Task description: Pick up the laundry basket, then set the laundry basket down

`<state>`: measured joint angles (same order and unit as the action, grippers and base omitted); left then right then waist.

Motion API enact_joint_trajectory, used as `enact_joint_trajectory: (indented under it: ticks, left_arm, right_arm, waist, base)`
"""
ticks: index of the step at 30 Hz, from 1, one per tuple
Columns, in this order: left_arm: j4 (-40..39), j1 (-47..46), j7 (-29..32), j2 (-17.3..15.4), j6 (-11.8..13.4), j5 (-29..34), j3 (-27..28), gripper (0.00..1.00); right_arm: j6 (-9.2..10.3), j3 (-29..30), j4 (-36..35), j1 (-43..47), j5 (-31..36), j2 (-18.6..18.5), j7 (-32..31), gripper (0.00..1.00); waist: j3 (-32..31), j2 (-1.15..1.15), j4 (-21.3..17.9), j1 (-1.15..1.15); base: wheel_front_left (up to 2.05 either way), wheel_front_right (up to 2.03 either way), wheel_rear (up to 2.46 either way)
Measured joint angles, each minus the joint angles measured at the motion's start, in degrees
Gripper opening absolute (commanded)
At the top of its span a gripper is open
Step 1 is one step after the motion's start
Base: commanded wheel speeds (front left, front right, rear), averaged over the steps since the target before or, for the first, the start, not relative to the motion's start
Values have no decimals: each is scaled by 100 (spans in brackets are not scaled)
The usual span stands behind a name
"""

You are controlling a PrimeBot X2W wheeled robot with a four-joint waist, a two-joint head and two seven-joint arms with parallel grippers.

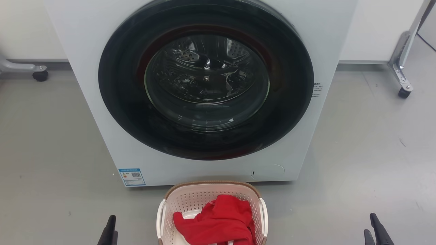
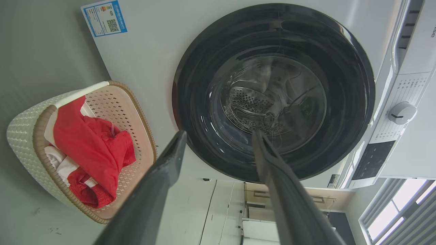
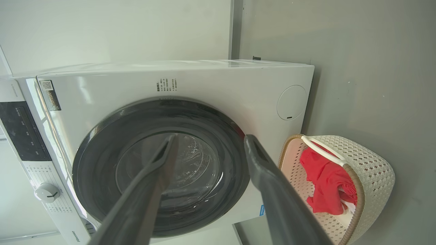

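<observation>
Left gripper [image 1: 110, 227] at 7 o'clock, right gripper [image 1: 370, 225] at 5, both fingers apart, empty; laundry basket [image 1: 204, 199] at 6 holds red garment [image 1: 221, 219], fronting washing machine [image 1: 78, 68].

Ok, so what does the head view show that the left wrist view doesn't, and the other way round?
Head view: the right gripper at lower right, and on the floor a caster at far left and another at far right.
Left wrist view: the control dial, the dark display panel and a window.
Shared: the washing machine with its round door and blue label, the laundry basket holding a red garment, and the left gripper.
</observation>
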<state>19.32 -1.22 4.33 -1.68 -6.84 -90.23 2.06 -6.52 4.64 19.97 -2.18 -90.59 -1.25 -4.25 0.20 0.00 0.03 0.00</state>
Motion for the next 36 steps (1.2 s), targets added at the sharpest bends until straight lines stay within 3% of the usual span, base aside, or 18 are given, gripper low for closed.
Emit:
enact_joint_trajectory:
  ticks: [17, 36]
  left_arm:
    - [-283, -57, -354, -12, 288, 1017, -360, 100]
    - [-523, -99, -775, -231, 590, 3208, -1102, 100]
  right_arm:
    - [309, -403, -186, -1, 1274, -12, 356, 100]
    - [610, -1150, -355, 3, 3272, -172, 747, 100]
  waist:
    - [21, 0, 28, 0]
    - [18, 0, 41, 1]
  base:
    - [0, 0, 0]
    - [0, 0, 0]
